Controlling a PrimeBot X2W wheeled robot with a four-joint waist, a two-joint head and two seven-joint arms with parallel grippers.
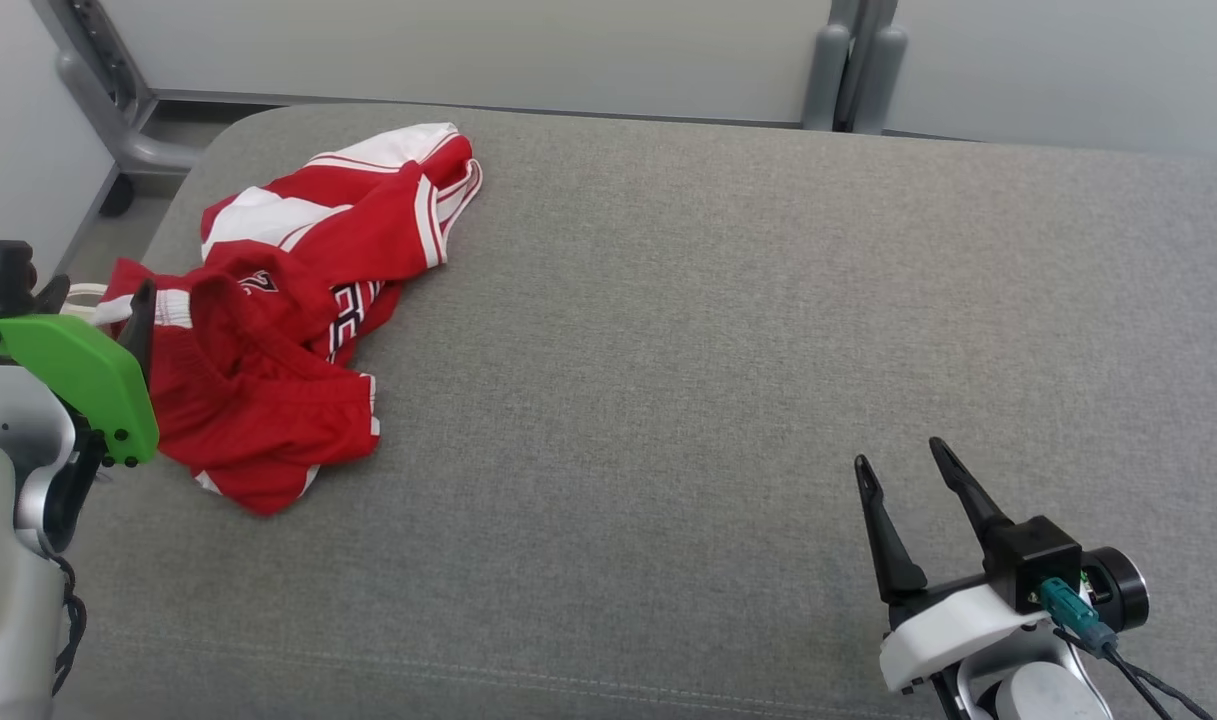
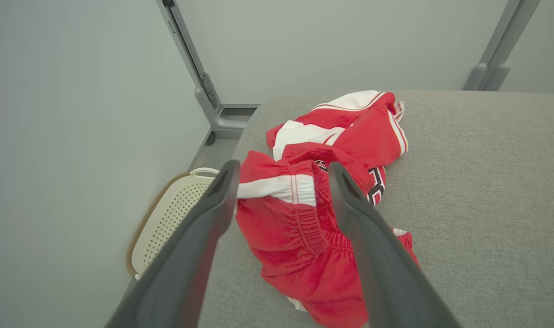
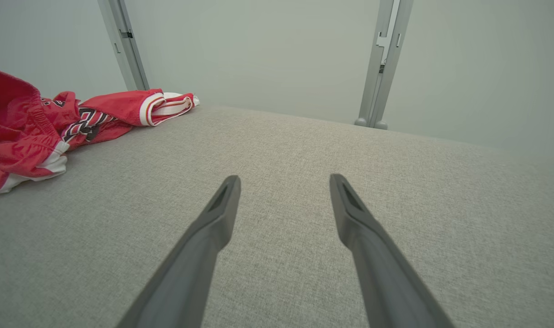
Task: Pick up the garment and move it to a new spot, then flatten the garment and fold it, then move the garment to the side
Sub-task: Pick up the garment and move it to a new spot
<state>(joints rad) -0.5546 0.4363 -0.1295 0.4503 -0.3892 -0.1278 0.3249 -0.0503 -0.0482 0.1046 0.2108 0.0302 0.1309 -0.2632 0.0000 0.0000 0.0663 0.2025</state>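
Note:
A red and white garment (image 1: pixel 288 310) lies crumpled at the far left of the grey padded surface (image 1: pixel 718 330), with black lettering on one fold. In the left wrist view the garment (image 2: pixel 322 200) sits just beyond my left gripper (image 2: pixel 283 175), whose fingers stand open on either side of its white-banded waistband, above the cloth. From the head, one dark finger of the left gripper (image 1: pixel 140 315) pokes up at the garment's left edge. My right gripper (image 1: pixel 900 460) hovers open at the near right, far from the garment (image 3: pixel 40 132), with nothing between its fingers (image 3: pixel 224 200).
A cream perforated basket (image 2: pixel 167 218) stands on the floor just off the surface's left edge. Grey frame posts (image 1: pixel 858 60) and pale wall panels close the back. Bare grey surface stretches across the middle and right.

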